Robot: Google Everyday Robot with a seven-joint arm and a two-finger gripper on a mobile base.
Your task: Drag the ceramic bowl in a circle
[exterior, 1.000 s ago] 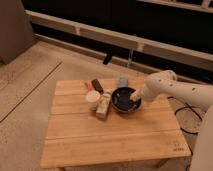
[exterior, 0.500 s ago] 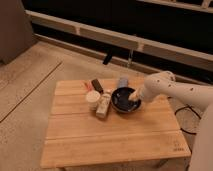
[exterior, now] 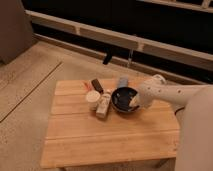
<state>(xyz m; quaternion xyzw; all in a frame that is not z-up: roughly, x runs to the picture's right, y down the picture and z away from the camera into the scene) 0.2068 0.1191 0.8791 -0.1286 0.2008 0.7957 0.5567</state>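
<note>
Gripper [exterior: 134, 102] sits at the rim of the ceramic bowl [exterior: 122, 95], which rests on the table [exterior: 100, 137] near the white cup [exterior: 93, 97]. You cannot tell its grip state. Treat contact as likely, but no part of the circle as confirmed.

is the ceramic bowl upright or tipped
Upright: the ceramic bowl sits base-down, dark inside facing up; the gripper is at its rim.

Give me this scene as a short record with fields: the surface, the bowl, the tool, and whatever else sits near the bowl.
surface: wooden table
ceramic bowl: dark, glossy, upright, toward the table's back right
tool: at the bowl's right rim, on a white arm reaching in from the right
white cup: left of the bowl, apart from it
pale container: lying between cup and bowl
dark bar: behind the cup
</note>
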